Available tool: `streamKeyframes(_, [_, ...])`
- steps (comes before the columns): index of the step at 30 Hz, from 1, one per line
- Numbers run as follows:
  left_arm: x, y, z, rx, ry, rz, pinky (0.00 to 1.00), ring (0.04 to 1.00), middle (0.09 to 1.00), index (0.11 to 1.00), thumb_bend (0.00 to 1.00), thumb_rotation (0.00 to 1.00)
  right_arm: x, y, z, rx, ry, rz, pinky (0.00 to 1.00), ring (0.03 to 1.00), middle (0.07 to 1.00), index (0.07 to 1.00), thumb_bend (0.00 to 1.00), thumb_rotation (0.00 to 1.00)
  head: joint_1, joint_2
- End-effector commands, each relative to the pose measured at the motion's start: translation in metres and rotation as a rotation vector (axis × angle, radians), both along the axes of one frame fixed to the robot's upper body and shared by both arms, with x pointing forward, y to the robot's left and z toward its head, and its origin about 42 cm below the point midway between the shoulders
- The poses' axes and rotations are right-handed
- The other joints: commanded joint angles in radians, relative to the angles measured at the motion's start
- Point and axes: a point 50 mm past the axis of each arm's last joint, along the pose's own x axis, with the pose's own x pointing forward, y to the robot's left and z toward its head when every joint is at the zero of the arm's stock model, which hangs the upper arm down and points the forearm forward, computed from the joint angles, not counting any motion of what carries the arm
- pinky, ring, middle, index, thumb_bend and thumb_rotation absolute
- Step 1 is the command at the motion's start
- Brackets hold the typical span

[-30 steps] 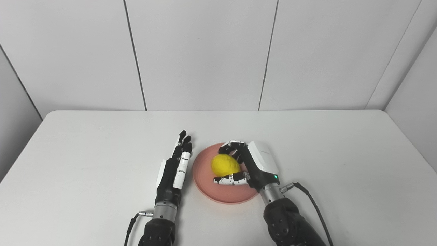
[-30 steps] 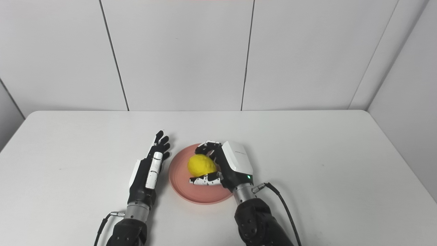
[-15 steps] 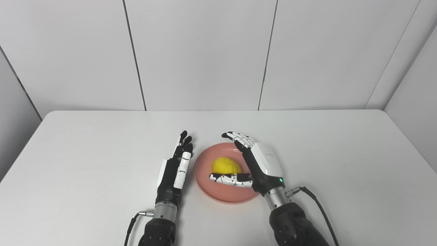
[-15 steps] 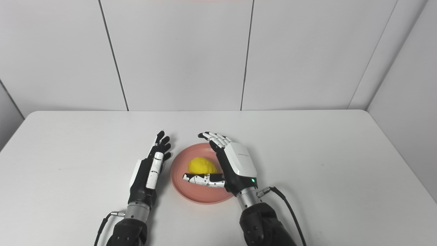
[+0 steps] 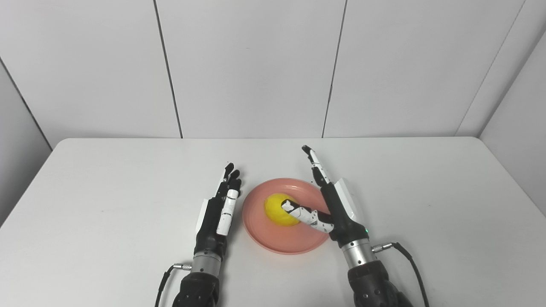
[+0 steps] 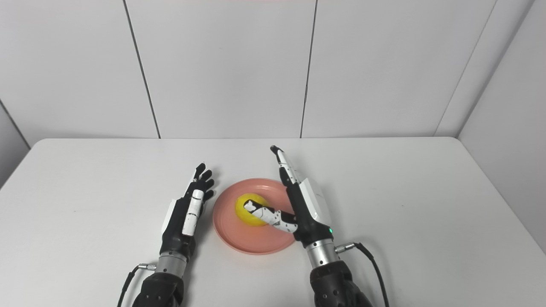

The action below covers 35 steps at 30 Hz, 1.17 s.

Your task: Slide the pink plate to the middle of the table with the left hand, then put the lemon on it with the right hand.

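Table, white and wide, carries everything here. Near its middle, toward the robot's side, sits the pink plate, flat on the surface. The lemon lies on the plate, a little left of the plate's centre, and looks to be resting on the dish under its own weight. Its long axis is hard to read from above; it shows as nearly round.

Just left of the plate lies the left hand, its fingers straight and close together, pointing away from the robot. It holds nothing, and whether it touches the plate's rim cannot be told.

The right hand stands over the plate's right edge, turned on its side, its fingers stretched out past the far rim. It grips nothing. Its thumb reaches leftward, and the tip lies against or just above the lemon's middle; contact cannot be settled from either view.

So the lemon lies to the left of the right palm, on the thumb side, and the right hand is the nearer of the two. Both parts of the task look done. Any pulling away would best go right and up, so the thumb does not roll the fruit.
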Motion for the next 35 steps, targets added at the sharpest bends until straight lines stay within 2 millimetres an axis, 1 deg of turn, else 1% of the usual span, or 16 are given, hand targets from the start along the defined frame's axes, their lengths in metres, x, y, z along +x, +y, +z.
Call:
streamKeyframes(1, [-0.01, 0.008, -0.024, 0.019, 0.048, -0.003, 0.95, 0.966, 0.982, 0.983, 0.64, 1.0, 0.003, -0.002, 0.012, 0.051, -0.044, -0.002, 0.96, 0.997, 1.0, 0.999, 0.7, 0.99, 0.001, -0.001])
streamKeyframes(4, [-0.01, 0.011, -0.024, 0.045, 0.044, 0.021, 0.92, 0.944, 0.965, 0.966, 0.64, 1.0, 0.004, -0.013, 0.006, 0.118, -0.008, -0.007, 0.98, 1.0, 1.0, 0.991, 0.67, 1.0, -0.003, -0.004])
streamKeyframes(8, [-0.01, 0.012, -0.025, 0.019, 0.037, 0.004, 0.95, 0.962, 0.977, 0.978, 0.63, 1.0, 0.003, -0.018, 0.002, 0.214, 0.029, -0.005, 1.0, 1.0, 1.0, 0.987, 0.67, 1.0, -0.007, -0.002])
streamKeyframes(10, [-0.009, 0.013, -0.024, 0.009, 0.035, -0.003, 0.96, 0.973, 0.986, 0.988, 0.64, 1.0, 0.004, -0.019, 0.001, 0.238, 0.035, -0.012, 1.0, 1.0, 1.0, 0.985, 0.68, 1.0, -0.014, 0.0])
streamKeyframes(12, [-0.009, 0.014, -0.024, 0.022, 0.03, -0.002, 0.95, 0.968, 0.985, 0.987, 0.64, 1.0, 0.005, -0.02, 0.0, 0.29, 0.052, 0.003, 1.0, 1.0, 1.0, 0.996, 0.72, 1.0, -0.018, 0.002])
streamKeyframes(15, [-0.008, 0.015, -0.025, 0.031, 0.025, 0.01, 0.94, 0.957, 0.975, 0.978, 0.64, 1.0, 0.007, -0.024, -0.004, 0.322, 0.081, 0.015, 1.0, 1.0, 1.0, 1.0, 0.74, 1.0, -0.019, 0.0])
streamKeyframes(21, [-0.008, 0.014, -0.026, -0.014, 0.026, 0.004, 0.97, 0.976, 0.988, 0.988, 0.64, 1.0, 0.007, -0.025, -0.011, 0.404, 0.155, 0.032, 1.0, 1.0, 1.0, 1.0, 0.74, 1.0, -0.019, 0.001])
streamKeyframes(25, [-0.007, 0.016, -0.026, 0.012, 0.028, 0.01, 0.97, 0.978, 0.992, 0.995, 0.65, 1.0, 0.007, -0.023, -0.018, 0.448, 0.177, 0.052, 1.0, 1.0, 1.0, 1.0, 0.74, 1.0, -0.016, 0.002])
streamKeyframes(29, [-0.007, 0.017, -0.025, 0.003, 0.026, 0.013, 0.98, 0.988, 0.998, 0.999, 0.63, 1.0, 0.006, -0.02, -0.02, 0.463, 0.192, 0.061, 1.0, 1.0, 1.0, 1.0, 0.73, 1.0, -0.019, 0.003])
streamKeyframes(35, [-0.005, 0.018, -0.026, 0.025, 0.03, 0.018, 1.0, 1.0, 1.0, 1.0, 0.66, 1.0, 0.005, -0.019, -0.022, 0.477, 0.211, 0.054, 1.0, 1.0, 1.0, 1.0, 0.75, 1.0, -0.02, 0.004])
